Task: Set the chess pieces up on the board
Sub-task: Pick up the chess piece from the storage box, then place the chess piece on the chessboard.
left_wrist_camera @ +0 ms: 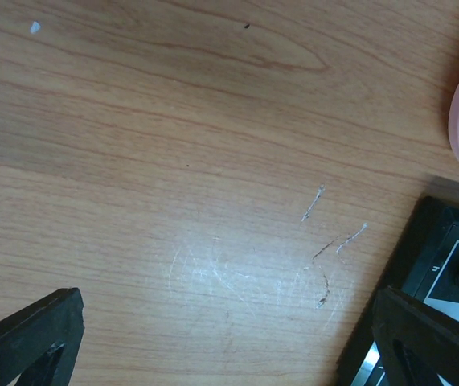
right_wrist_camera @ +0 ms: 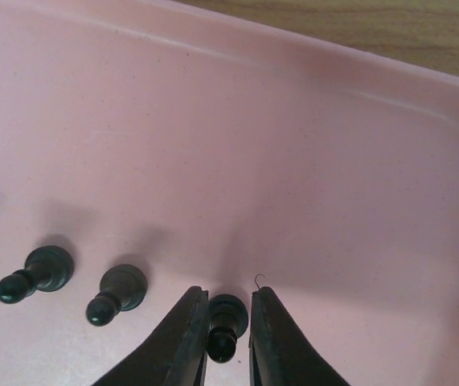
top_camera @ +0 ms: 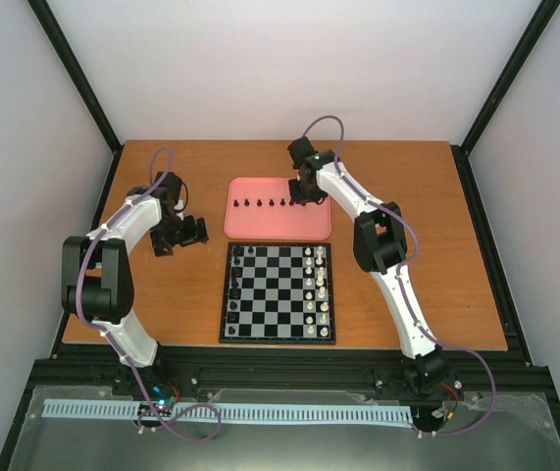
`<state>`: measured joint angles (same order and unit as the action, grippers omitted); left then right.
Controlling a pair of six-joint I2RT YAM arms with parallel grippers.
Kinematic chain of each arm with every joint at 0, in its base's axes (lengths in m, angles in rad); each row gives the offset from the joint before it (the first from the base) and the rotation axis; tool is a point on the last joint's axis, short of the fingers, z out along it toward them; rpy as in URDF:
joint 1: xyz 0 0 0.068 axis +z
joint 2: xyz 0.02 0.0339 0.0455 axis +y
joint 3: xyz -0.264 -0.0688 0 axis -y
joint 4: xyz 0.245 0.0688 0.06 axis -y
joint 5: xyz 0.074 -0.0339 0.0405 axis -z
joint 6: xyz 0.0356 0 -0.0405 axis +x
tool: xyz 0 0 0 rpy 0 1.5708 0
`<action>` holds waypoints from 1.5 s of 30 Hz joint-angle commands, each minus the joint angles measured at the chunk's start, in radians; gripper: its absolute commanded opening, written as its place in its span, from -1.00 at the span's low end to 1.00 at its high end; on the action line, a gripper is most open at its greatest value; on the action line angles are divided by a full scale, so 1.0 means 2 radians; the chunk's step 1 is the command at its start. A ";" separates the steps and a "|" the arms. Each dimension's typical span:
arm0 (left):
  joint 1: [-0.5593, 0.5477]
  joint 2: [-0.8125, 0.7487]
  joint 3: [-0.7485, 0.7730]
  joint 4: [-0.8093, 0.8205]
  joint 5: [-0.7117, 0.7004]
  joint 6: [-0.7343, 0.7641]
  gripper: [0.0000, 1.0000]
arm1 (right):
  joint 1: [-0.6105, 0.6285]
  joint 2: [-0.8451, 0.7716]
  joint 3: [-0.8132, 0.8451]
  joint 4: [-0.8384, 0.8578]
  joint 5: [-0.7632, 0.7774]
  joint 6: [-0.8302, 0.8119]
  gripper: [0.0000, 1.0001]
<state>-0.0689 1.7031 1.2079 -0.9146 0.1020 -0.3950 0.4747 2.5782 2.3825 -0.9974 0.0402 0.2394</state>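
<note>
The right gripper (right_wrist_camera: 228, 296) is straddling a black pawn (right_wrist_camera: 226, 322) in the pink tray (right_wrist_camera: 334, 161) beyond the board (top_camera: 278, 294), jaws narrow, grip not yet certain; it should be pinching squarely and lifting straight, sparing the neighbouring chess pieces (right_wrist_camera: 116, 293); the left gripper (left_wrist_camera: 227, 322) is hanging wide, holding nothing.

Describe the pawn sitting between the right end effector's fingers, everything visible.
The pawn is small, glossy black, plastic-looking: round base, narrow neck, ball head. It seems to stand upright on the pink tray, rightmost of the row seen there. The right end effector straddles it, fingers close on both sides; an actual pinch can't be confirmed.
</note>
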 commanded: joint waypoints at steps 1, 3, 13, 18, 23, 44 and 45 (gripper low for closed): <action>0.002 0.007 0.022 -0.001 0.006 0.003 0.99 | -0.007 0.016 0.014 0.000 -0.004 -0.004 -0.65; 0.002 0.010 0.024 -0.002 0.006 0.004 0.99 | -0.008 0.017 0.014 0.002 -0.007 -0.005 -0.66; 0.002 0.014 0.026 0.000 0.008 0.009 0.99 | -0.010 -0.001 0.011 -0.002 -0.005 -0.008 -0.93; 0.002 0.013 0.027 0.000 0.013 0.009 0.99 | -0.003 -0.067 -0.039 0.006 -0.002 -0.011 -0.95; 0.002 0.009 0.028 0.000 0.008 0.012 0.99 | 0.027 -0.180 -0.147 0.027 -0.007 -0.010 -0.94; 0.002 0.014 0.044 0.001 -0.007 0.015 0.99 | 0.233 -0.241 -0.312 0.101 -0.044 0.034 -0.95; 0.002 0.013 0.043 0.001 -0.007 0.016 0.99 | 0.233 -0.235 -0.306 0.097 -0.044 0.030 -0.94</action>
<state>-0.0689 1.7313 1.2652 -0.9146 0.0971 -0.3843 0.9470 2.0743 1.7218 -0.8146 -0.0532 0.3008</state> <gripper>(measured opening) 0.998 0.081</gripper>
